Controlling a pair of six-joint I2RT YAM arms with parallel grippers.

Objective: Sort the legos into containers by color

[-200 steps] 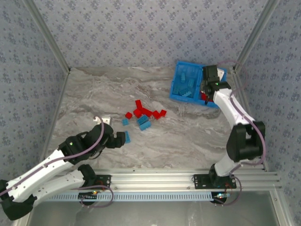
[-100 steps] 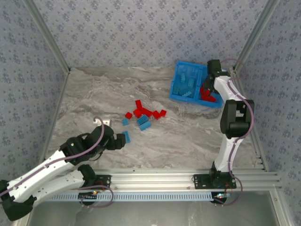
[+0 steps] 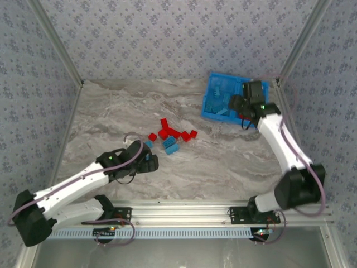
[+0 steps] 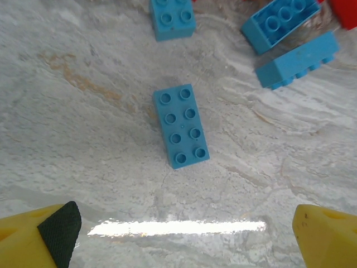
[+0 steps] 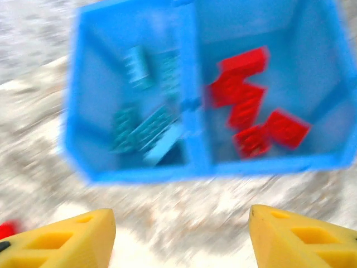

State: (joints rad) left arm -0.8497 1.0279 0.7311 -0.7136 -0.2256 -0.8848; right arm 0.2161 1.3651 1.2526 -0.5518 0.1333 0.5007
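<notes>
- the left gripper [image 3: 147,163] [image 4: 184,234] hangs low over the grey marbled tabletop [image 3: 106,111] at the near left. its yellow fingers [image 4: 33,237] are spread wide, released, with nothing between them.
- just ahead of those fingers lies a light blue rectangular eight-stud plastic brick [image 4: 181,127], flat on the table with studs up, touching neither finger.
- beyond it sits a small light blue square brick [image 4: 172,18], and to the right two more light blue bricks [image 4: 295,56] lie side by side.
- mid-table is a loose cluster of small red plastic bricks [image 3: 170,132], with the light blue ones just in front of it.
- at the far right stands the bright blue rectangular plastic bin [image 3: 215,84] [image 5: 167,173], split by a central wall. in the blurred right wrist view, its left compartment holds sorted light blue bricks [image 5: 145,128] and its right compartment holds sorted red bricks [image 5: 251,111].
- the right gripper [image 3: 235,104] [image 5: 181,240] hovers at the bin's near edge, jaws parted and holding nothing.
</notes>
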